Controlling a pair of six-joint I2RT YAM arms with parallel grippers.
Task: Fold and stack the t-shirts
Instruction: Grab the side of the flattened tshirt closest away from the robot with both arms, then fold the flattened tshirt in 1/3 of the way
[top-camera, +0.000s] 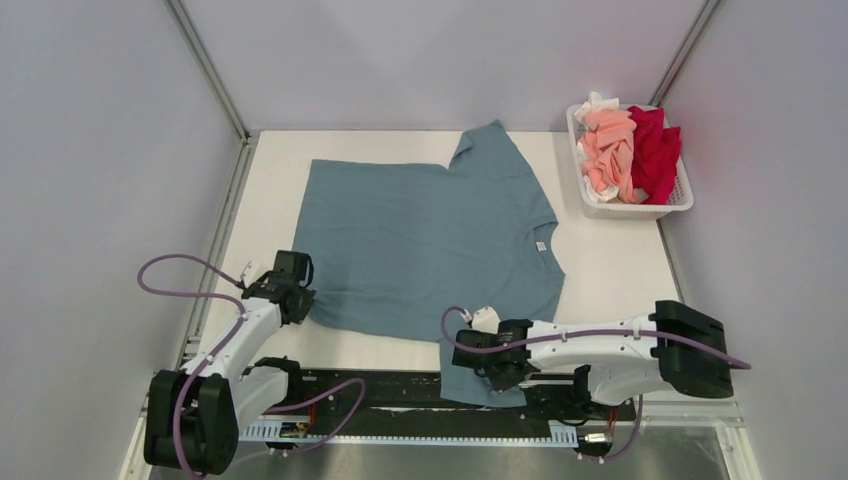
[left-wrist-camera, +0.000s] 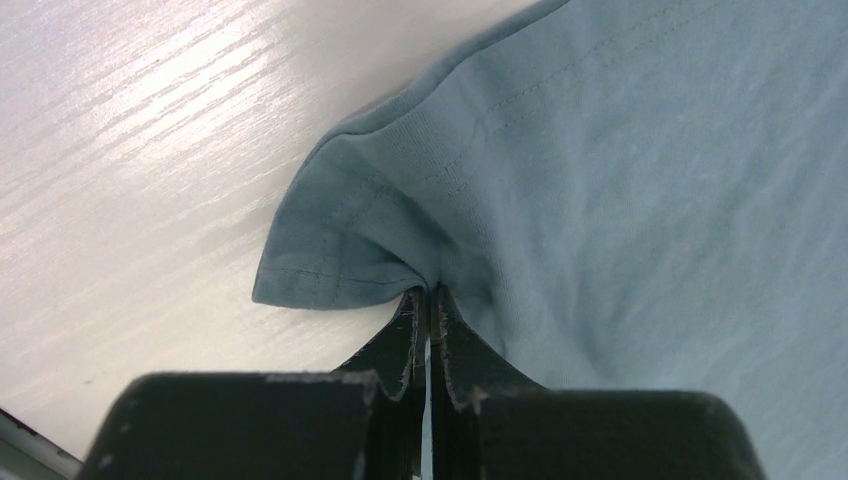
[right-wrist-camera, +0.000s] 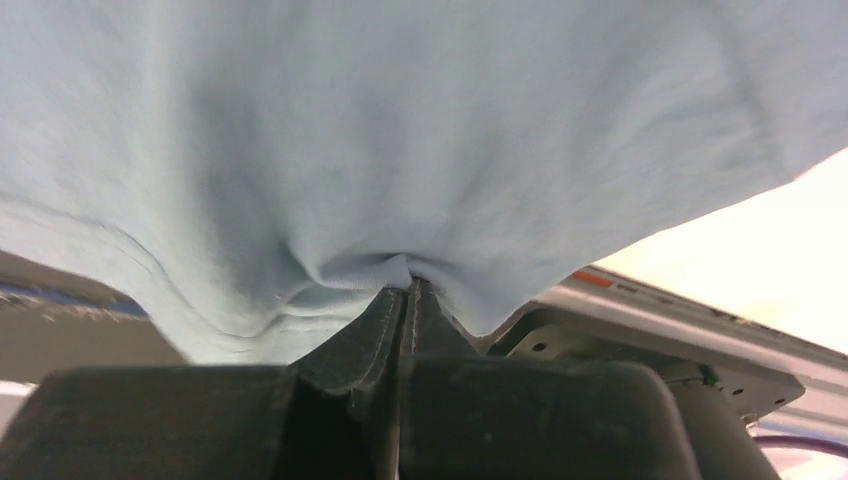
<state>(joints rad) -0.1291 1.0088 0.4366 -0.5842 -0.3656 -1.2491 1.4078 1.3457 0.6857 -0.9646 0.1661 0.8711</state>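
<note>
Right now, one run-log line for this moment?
left claw: shut on blue-grey t-shirt hem corner | right claw: shut on near sleeve | basket: shirts heaped

Nothing legible: the neck label (top-camera: 541, 246) (a pale speck) on the blue-grey t-shirt (top-camera: 420, 230) is too small.

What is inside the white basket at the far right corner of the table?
In the white basket lie a crumpled salmon pink garment, a crimson red garment beside it, and some white cloth behind. Whatever is beneath them is covered.
</note>
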